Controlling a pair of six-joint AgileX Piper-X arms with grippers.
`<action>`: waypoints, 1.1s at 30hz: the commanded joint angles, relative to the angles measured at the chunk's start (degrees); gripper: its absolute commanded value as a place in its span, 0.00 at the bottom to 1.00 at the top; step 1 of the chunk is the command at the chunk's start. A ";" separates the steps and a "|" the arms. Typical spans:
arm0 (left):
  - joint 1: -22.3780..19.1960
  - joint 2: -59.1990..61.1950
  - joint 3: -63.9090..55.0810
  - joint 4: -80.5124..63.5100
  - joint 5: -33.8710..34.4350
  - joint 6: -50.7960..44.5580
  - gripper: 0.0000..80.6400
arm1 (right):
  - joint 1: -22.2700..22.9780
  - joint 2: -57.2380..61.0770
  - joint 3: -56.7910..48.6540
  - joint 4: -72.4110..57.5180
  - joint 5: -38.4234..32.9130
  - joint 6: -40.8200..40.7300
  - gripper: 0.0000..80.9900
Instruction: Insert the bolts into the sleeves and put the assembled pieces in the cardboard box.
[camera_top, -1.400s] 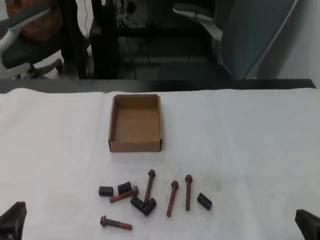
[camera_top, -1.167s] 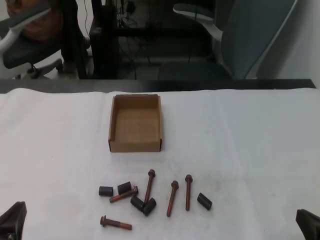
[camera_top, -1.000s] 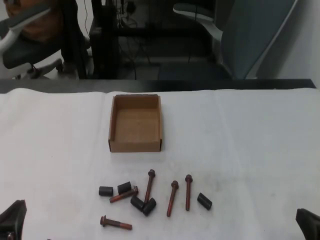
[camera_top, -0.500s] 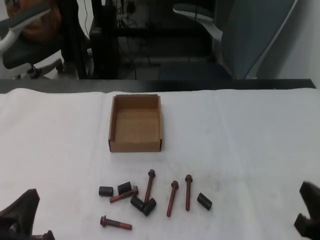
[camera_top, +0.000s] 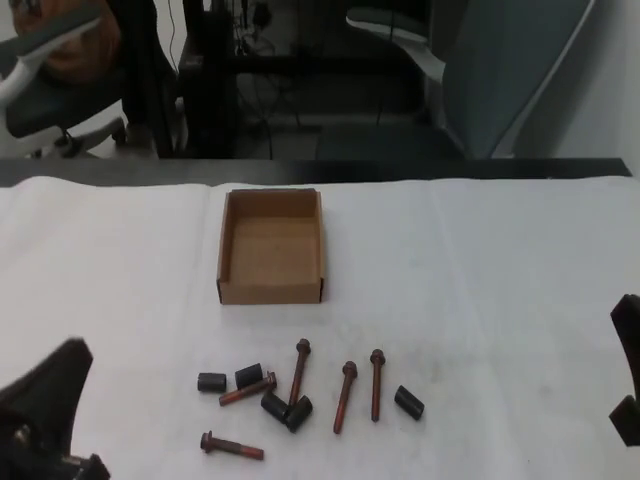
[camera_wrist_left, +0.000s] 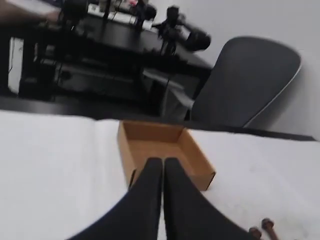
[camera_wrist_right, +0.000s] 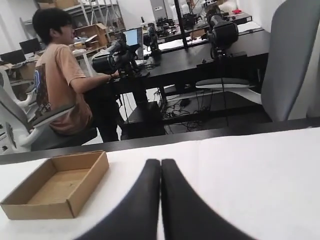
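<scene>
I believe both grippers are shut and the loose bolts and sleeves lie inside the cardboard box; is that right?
Not quite: the bolts and sleeves lie on the white cloth in front of the cardboard box, as the high view shows. The left gripper and right gripper are shut.

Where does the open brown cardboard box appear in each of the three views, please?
High view: open brown cardboard box in the middle of the bench, beyond the bolts and sleeves.
Left wrist view: box just beyond the left gripper.
Right wrist view: box to the robot's left of the right gripper.
Shared landmark: grey chair back beyond the bench.
</scene>
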 joint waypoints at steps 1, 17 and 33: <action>0.10 0.13 -0.55 -3.40 -0.37 1.04 0.02 | -0.30 0.11 -0.58 0.27 -2.75 -2.35 0.01; 0.10 0.13 -2.33 5.23 -5.49 8.09 0.02 | -0.30 0.11 -0.58 4.53 -6.97 -3.66 0.01; 0.10 0.13 -2.33 5.37 0.15 6.35 0.67 | 4.00 0.11 -0.58 4.53 -13.94 -2.09 0.04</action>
